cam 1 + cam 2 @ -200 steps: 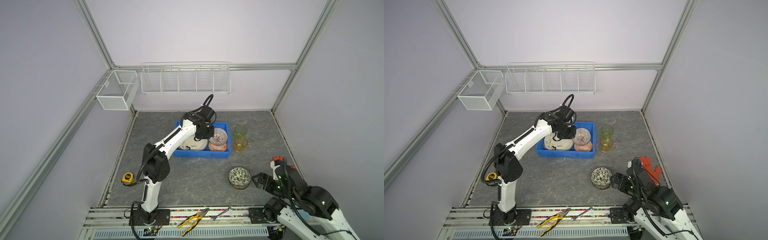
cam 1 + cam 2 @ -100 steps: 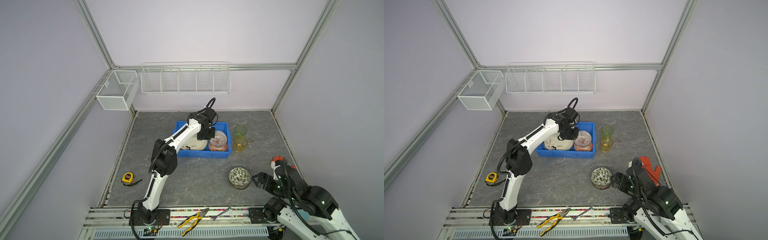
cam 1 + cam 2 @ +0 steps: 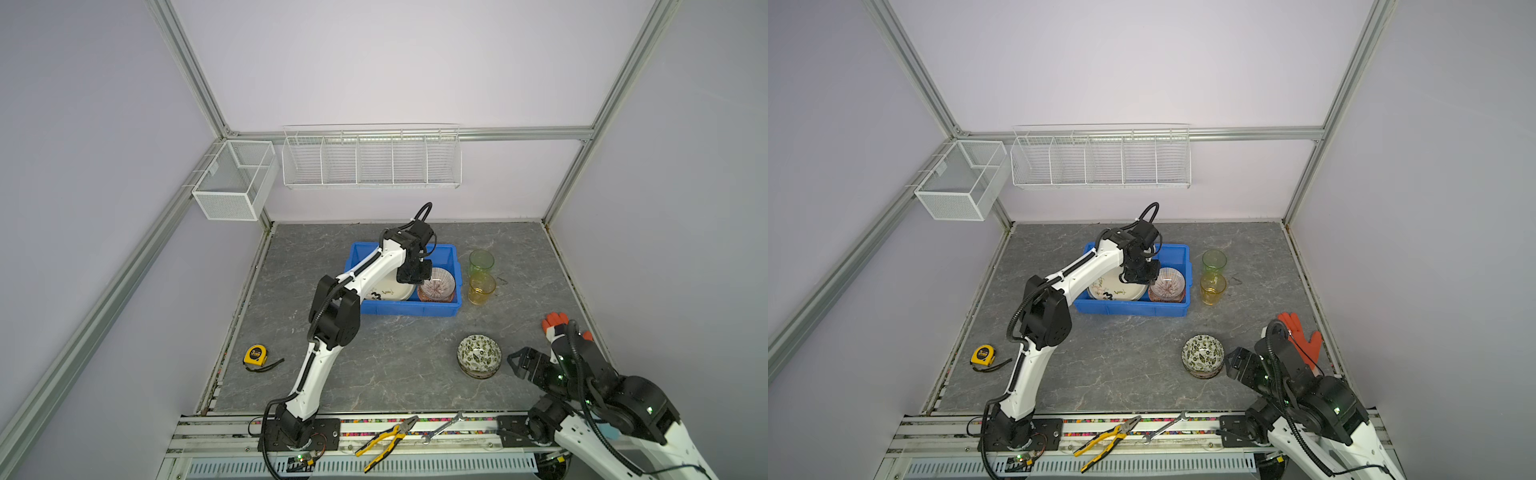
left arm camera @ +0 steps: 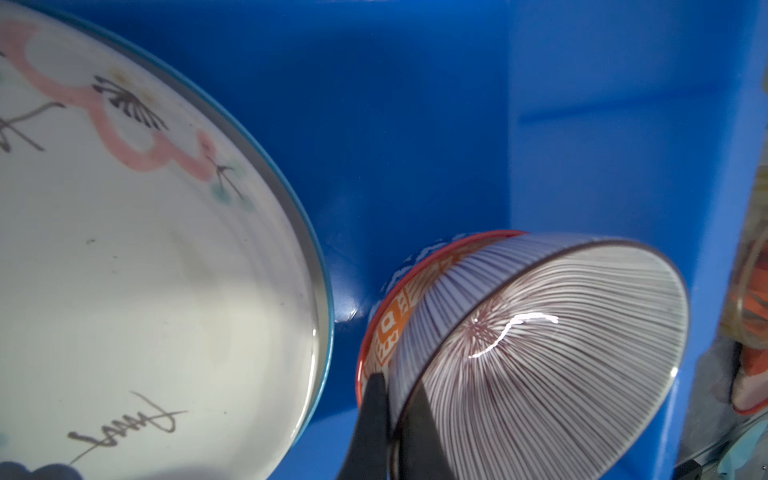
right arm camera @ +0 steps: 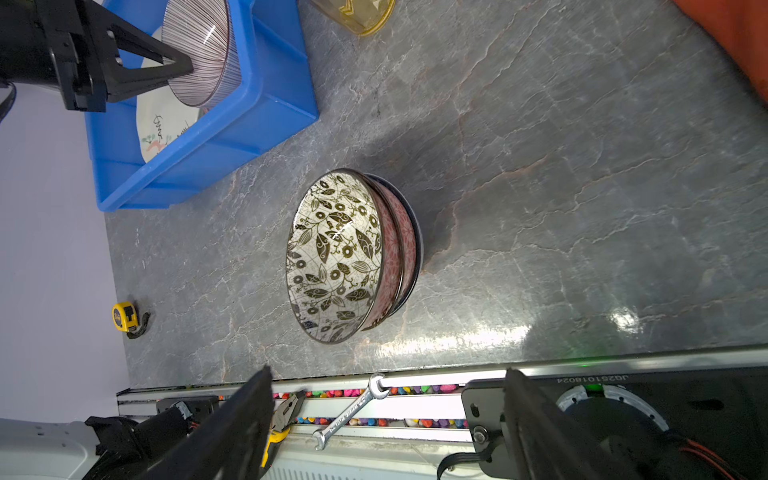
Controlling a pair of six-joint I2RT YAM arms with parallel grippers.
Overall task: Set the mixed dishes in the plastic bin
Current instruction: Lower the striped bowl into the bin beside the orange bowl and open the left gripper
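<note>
Plastic bin (image 3: 409,308): bright blue tub at mid-table, and every place below is given from it.
Cream floral plate (image 3: 388,291): lies flat inside the bin, at its left end in both top views.
Striped bowl (image 4: 540,353): inside the bin's right end, just beside the plate, tilted and nested in an orange bowl (image 4: 388,332).
Leafy bowl (image 3: 478,355): outside the bin, well apart from its front right corner, on top of a stack of other bowls.
Green glass (image 3: 481,262), amber glass (image 3: 482,289): outside the bin, just beside its right wall and close together.
Left gripper (image 4: 395,388): inside the bin, pinched tight on the striped bowl's rim, with one finger inside the bowl and one outside.
Right gripper (image 5: 388,372): outside the bin, jaws spread wide, holding nothing.
Deciding relation: the leafy bowl stands straight ahead of the right gripper's gap and near it. The right arm is much the nearer, since the left is occupied in the bin.
Likely step: letting the striped bowl go in the bin.
</note>
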